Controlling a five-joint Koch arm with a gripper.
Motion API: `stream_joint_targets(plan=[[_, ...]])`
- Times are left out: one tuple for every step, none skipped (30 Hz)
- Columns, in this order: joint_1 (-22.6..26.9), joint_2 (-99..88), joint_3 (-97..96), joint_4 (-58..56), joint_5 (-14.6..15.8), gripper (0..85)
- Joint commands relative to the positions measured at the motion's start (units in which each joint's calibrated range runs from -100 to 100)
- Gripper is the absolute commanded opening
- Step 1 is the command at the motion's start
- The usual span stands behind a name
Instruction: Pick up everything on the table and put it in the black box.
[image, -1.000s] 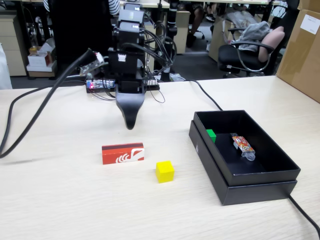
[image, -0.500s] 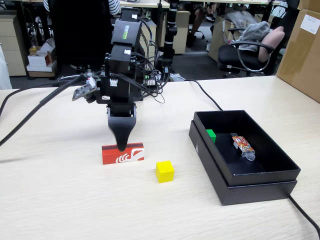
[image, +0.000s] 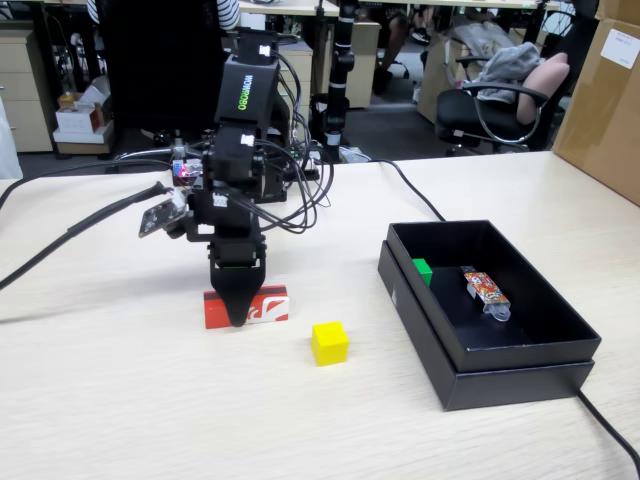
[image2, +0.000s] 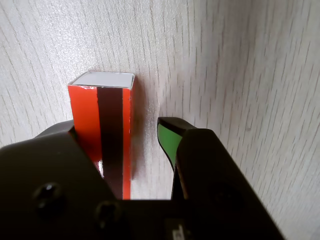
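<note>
The red oblong box (image: 272, 304) lies on the beige table (image: 150, 400), and my gripper (image: 237, 315) is lowered over its middle. In the wrist view the red box (image2: 102, 115) sits between the jaws. It lies against the left jaw, and a strip of table shows between it and the green-padded right finger (image2: 167, 140), so the gripper (image2: 117, 130) is open. A yellow cube (image: 329, 342) rests on the table just right of the red box. The black box (image: 500, 370) stands at the right with a green cube (image: 422, 270) inside it.
A small patterned packet (image: 485, 290) also lies in the black box. A thick black cable (image: 80, 230) crosses the table's left side and a thin one (image: 415, 195) runs behind the black box. A brown carton (image: 605, 95) stands at the far right.
The arm has swung forward and down from behind the red box until its jaws straddle the box. The cubes, box and packet have not moved.
</note>
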Motion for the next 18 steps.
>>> stream_joint_targets(plan=[[-0.1, -0.9, 4.1, 1.1, 0.3, 30.6], [-0.1, -0.7, 3.9, 1.1, 0.3, 30.5], [-0.1, -0.5, 4.0, 1.1, 0.3, 26.5], [-0.1, -0.5, 4.3, 1.1, 0.3, 19.7], [-0.2, -0.5, 4.7, 1.1, 0.3, 13.3], [-0.2, -0.5, 5.3, 1.1, 0.4, 0.9], [-0.3, -0.5, 5.9, 1.2, 0.4, 0.9], [-0.2, -0.5, 6.2, 1.2, 0.4, 0.9], [-0.2, -0.7, 6.5, 1.2, 0.4, 0.9], [-0.2, -1.2, 6.8, 1.2, 0.4, 0.9], [-0.2, -1.5, 6.8, 1.2, 0.4, 0.9], [-0.2, -2.2, 6.8, 1.1, 0.4, 0.9], [-0.2, -3.4, 7.0, 0.6, 0.4, 0.9], [0.0, -4.9, 7.3, -0.5, 0.3, 0.9], [0.4, -6.8, 7.8, -2.1, 0.4, 0.9], [0.8, -8.8, 8.8, -4.3, 0.6, 0.9], [2.5, -14.0, 10.4, -8.5, 1.1, 0.9], [5.2, -21.1, 11.4, -11.5, 1.9, 0.9]])
